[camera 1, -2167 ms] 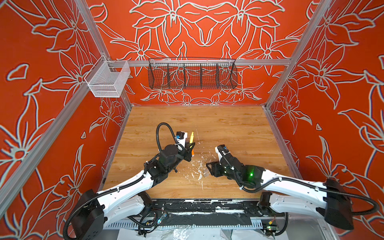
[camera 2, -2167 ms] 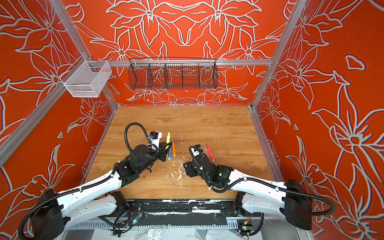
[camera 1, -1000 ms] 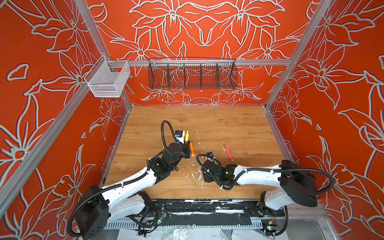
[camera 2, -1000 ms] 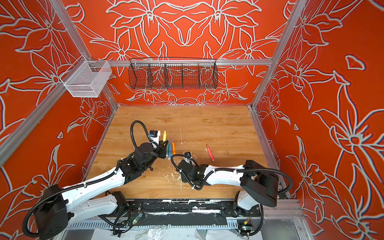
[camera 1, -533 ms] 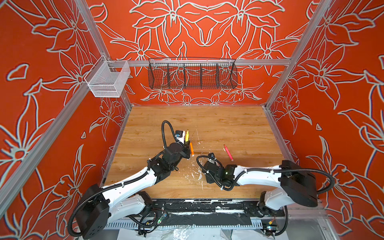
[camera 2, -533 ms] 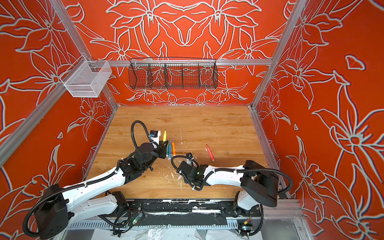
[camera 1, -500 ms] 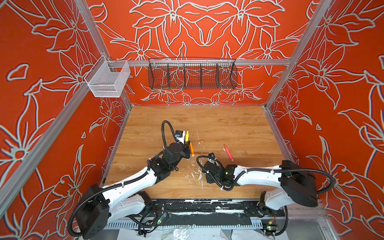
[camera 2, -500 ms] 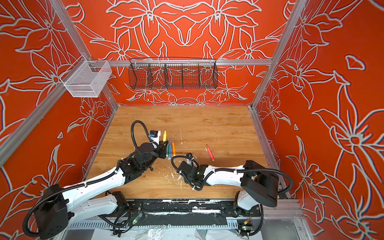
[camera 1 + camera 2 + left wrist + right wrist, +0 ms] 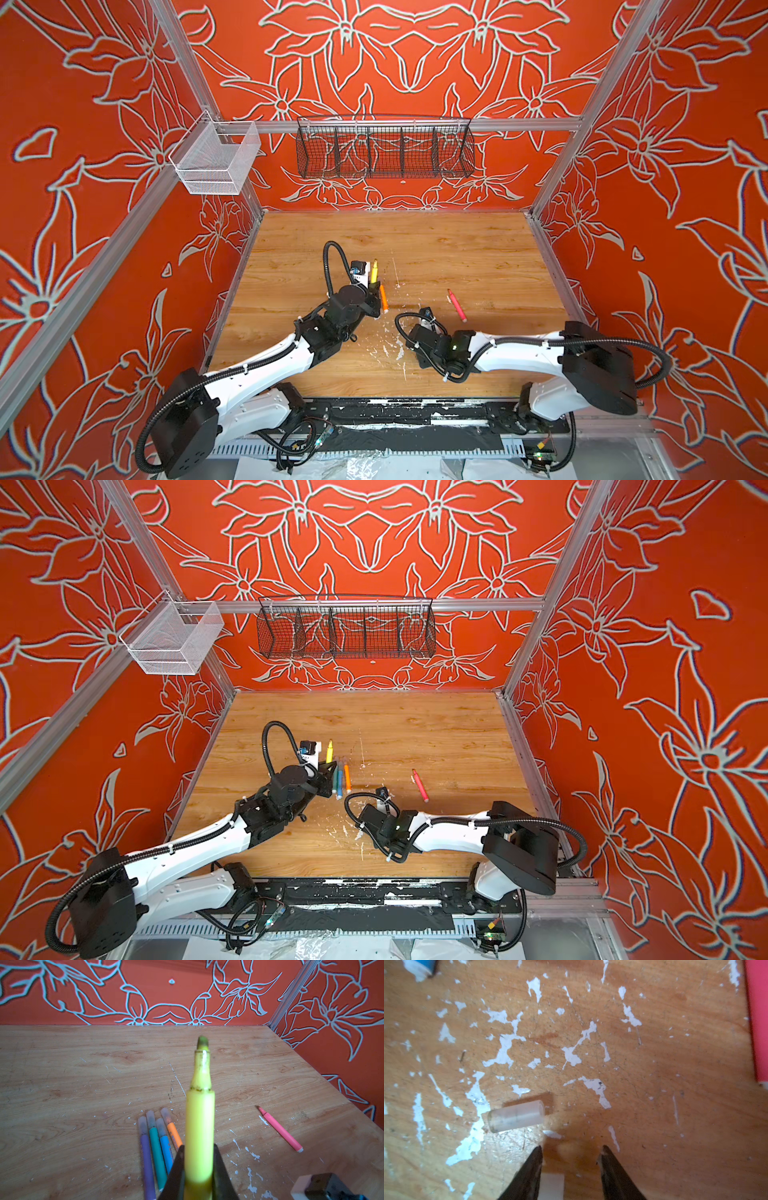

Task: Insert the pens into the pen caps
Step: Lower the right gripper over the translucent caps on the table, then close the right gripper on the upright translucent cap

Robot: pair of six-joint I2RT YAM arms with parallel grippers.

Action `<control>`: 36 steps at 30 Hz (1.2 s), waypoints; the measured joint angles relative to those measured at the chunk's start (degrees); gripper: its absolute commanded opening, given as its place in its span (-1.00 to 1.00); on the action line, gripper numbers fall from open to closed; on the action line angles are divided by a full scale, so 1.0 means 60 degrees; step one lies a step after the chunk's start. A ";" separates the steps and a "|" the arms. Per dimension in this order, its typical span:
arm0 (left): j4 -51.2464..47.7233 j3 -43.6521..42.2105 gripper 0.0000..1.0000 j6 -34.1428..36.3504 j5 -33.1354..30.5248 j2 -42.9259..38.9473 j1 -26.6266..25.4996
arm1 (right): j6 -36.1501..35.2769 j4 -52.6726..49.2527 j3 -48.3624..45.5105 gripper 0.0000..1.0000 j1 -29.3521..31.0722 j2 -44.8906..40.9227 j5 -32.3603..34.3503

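1. table (image 9: 457,249): wood top, white paint flecks (image 9: 504,1047) thick near the front middle.
2. black basket (image 9: 384,151) on the back wall, white basket (image 9: 216,162) on the left rail. can't tell if anything is inside either.
3. left arm (image 9: 266,370) reaches to mid-table. right arm (image 9: 519,357) lies low along the front, wrist near the middle.
4. left gripper (image 9: 198,1151): jaws clamped on the yellow pen (image 9: 200,1122), gripping its lower barrel. pen is held off the table, bare tip pointing toward the back wall, no cap on it.
5. right gripper (image 9: 572,1148): jaws apart at a moderate gap, a second clear cap between them by the left jaw, tips close over the flecked patch.
6. pink pen (image 9: 457,306): flat on the table right of centre, alone, uncapped, well apart from the others.
7. four pens in a row, side by side and touching, just beside the left gripper: purple (image 9: 146,1159), green (image 9: 156,1151), blue (image 9: 166,1147), orange (image 9: 174,1136). each has a clear cap on its tip, tips toward the back wall.
8. loose cap (image 9: 516,1116): clear tube on its side on the table, just beside one right jaw tip, outside the gap, not touched.
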 measured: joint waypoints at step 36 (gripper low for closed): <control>0.0000 0.0000 -1.00 -0.0004 0.0029 -0.0015 0.0000 | 0.1035 -0.1035 -0.0430 -0.02 0.0852 -0.0688 0.0124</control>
